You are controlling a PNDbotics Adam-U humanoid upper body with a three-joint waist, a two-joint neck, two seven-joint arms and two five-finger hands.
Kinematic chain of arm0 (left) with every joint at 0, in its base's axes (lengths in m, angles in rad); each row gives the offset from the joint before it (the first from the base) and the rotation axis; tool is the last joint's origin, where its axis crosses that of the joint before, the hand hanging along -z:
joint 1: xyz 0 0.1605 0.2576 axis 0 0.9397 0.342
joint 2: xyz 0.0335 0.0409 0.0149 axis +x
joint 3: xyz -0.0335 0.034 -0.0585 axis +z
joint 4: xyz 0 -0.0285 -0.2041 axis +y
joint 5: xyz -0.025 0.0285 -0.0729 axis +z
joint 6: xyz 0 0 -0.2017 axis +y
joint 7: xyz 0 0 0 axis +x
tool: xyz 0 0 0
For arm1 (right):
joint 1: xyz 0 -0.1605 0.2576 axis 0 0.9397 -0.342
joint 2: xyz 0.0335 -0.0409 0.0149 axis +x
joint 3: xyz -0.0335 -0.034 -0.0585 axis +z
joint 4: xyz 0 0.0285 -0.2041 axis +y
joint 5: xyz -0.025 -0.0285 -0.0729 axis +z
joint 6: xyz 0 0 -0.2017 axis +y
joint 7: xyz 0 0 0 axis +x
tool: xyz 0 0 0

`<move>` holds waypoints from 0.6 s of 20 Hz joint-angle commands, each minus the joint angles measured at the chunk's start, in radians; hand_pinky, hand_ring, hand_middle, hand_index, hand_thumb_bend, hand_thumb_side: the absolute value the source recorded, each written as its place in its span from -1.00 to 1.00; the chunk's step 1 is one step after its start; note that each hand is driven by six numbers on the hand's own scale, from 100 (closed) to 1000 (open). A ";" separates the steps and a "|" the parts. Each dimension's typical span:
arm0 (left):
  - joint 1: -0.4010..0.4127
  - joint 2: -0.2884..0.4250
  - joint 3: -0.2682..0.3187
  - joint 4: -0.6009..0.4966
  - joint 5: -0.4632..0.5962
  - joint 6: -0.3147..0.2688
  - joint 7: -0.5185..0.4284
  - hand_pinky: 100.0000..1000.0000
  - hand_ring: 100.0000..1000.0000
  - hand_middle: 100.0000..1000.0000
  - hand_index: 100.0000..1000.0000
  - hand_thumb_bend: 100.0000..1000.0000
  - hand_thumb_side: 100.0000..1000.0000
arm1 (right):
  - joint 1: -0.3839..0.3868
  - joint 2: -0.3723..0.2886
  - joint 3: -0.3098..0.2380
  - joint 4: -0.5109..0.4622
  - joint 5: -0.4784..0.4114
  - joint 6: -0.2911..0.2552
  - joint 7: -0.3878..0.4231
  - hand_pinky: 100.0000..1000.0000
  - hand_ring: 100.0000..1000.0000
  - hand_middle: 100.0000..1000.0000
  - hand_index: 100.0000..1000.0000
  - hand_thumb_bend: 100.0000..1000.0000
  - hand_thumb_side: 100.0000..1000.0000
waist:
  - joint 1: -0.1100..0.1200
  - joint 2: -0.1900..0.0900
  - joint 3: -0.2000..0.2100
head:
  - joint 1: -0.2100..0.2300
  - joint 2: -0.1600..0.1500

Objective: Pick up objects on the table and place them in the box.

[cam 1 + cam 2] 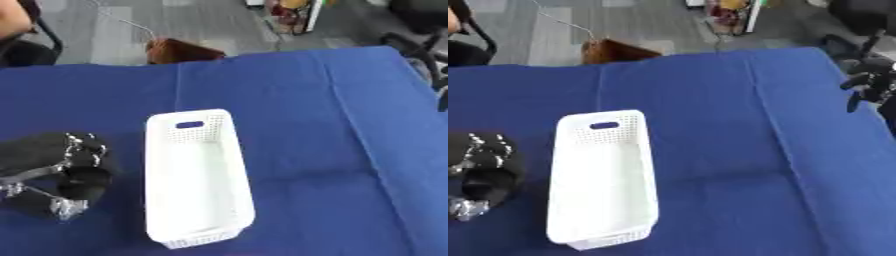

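A white perforated box [197,175] with a slot handle at its far end stands lengthwise in the middle of the blue cloth table [315,130]. Only white floor shows inside it. My left hand [66,175], black with silver joints, lies on the cloth just left of the box, apart from its wall; its shape is blurred. My right hand [866,84] hangs at the table's far right edge, fingers loose and pointing down, holding nothing. I see no loose object on the cloth.
Beyond the table's far edge stand a brown box-like thing [182,50] on the grey floor, a cluttered stand [293,15], and a black chair base [420,42] at the right. Cloth folds run along the table's right half.
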 commanded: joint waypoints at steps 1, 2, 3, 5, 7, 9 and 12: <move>0.001 0.012 0.027 0.072 -0.140 -0.020 0.104 -0.02 -0.73 -0.47 -0.17 -0.81 -0.36 | -0.015 -0.024 -0.016 -0.015 -0.006 -0.207 0.202 -0.31 0.26 0.36 0.61 1.00 -0.02 | -0.004 -0.010 0.001 | -0.010 -0.013; 0.002 0.009 0.028 0.097 -0.172 -0.019 0.141 -0.88 -1.00 -0.88 -0.59 -0.82 -0.53 | -0.016 -0.024 -0.016 -0.014 -0.006 -0.208 0.202 -0.31 0.26 0.36 0.60 1.00 -0.02 | -0.005 -0.009 0.001 | -0.010 -0.013; 0.003 0.005 0.029 0.119 -0.194 -0.019 0.175 -0.78 -1.00 -0.84 -0.59 -0.82 -0.53 | -0.017 -0.024 -0.016 -0.014 -0.007 -0.209 0.202 -0.31 0.26 0.36 0.60 1.00 -0.02 | -0.006 -0.008 0.002 | -0.010 -0.014; 0.002 -0.001 0.031 0.149 -0.218 -0.020 0.251 -1.00 -1.00 -1.00 -0.92 -0.86 -0.82 | -0.018 -0.025 -0.016 -0.013 -0.007 -0.211 0.202 -0.31 0.26 0.37 0.60 1.00 -0.02 | -0.008 -0.007 0.003 | -0.011 -0.015; 0.006 -0.009 0.027 0.183 -0.198 -0.019 0.326 -1.00 -1.00 -1.00 -1.00 -1.00 -0.82 | -0.018 -0.024 -0.016 -0.011 -0.007 -0.213 0.202 -0.31 0.26 0.36 0.60 1.00 -0.02 | -0.010 -0.006 0.005 | -0.011 -0.016; 0.012 -0.008 0.007 0.205 -0.153 -0.020 0.363 -1.00 -1.00 -1.00 -1.00 -1.00 -0.71 | -0.019 -0.024 -0.015 -0.010 -0.008 -0.215 0.202 -0.31 0.26 0.37 0.60 1.00 -0.02 | -0.012 -0.006 0.004 | -0.010 -0.016; 0.016 -0.002 -0.016 0.200 -0.083 -0.020 0.342 -1.00 -1.00 -1.00 -1.00 -1.00 -0.66 | -0.018 -0.022 -0.015 -0.008 -0.007 -0.215 0.202 -0.31 0.26 0.36 0.60 1.00 -0.02 | -0.013 -0.007 0.006 | -0.009 -0.016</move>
